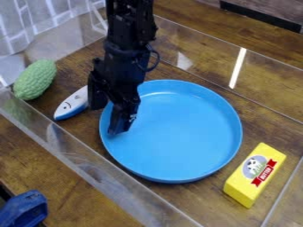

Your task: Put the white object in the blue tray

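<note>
The white object (pixel 73 105), a small fish-shaped toy with a blue back, lies on the wooden table just left of the blue tray (pixel 190 142). The tray is a wide round bright-blue plate with a low rim and nothing in it. My black gripper (pixel 109 105) hangs down over the tray's left rim, right beside the fish. It stands open with nothing between its fingers. One finger (pixel 95 94) is nearest the fish, the other finger (pixel 123 117) is over the tray.
A green bumpy gourd (pixel 34 79) lies at the left. A yellow rectangular block (pixel 254 175) sits right of the tray. A clear plastic wall (pixel 71 151) runs along the front left edge. A blue thing (pixel 21 211) shows at the bottom left.
</note>
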### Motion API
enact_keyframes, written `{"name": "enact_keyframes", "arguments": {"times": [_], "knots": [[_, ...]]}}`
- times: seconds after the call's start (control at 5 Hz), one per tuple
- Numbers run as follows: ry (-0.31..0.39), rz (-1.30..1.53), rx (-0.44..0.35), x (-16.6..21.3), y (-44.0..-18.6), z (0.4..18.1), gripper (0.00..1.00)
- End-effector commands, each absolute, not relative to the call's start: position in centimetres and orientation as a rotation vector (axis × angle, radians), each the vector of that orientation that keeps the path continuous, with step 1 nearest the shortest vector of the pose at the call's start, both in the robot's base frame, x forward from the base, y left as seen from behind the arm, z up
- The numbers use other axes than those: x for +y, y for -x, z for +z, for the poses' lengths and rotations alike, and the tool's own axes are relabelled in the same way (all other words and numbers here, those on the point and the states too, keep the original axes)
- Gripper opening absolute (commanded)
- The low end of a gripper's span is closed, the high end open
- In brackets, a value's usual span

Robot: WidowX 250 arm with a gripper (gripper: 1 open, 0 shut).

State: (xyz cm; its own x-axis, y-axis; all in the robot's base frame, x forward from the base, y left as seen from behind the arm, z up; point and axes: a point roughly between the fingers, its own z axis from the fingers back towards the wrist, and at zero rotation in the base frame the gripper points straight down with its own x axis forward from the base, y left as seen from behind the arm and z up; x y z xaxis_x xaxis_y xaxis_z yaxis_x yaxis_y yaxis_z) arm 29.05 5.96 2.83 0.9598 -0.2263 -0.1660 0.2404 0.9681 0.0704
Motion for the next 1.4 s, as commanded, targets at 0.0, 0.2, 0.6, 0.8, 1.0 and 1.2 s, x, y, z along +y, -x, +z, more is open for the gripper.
{"name": "enact_keyframes", "arguments": {"times": [0.0,0.2,0.6,0.8,1.0,1.2], "knots": [[-0.106,-0.231,0.117,5.7,-29.8,2.9,1.00],[-0.112,-0.230,0.112,5.2,-30.1,2.5,1.00],[-0.121,-0.234,0.100,8.1,-30.3,4.7,1.00],[-0.136,-0.248,0.099,9.9,-30.2,4.5,1.00],[-0.136,-0.259,0.094,10.4,-29.9,4.0,0.00],[-0.130,-0.223,0.100,11.2,-29.7,4.2,0.00]]}}
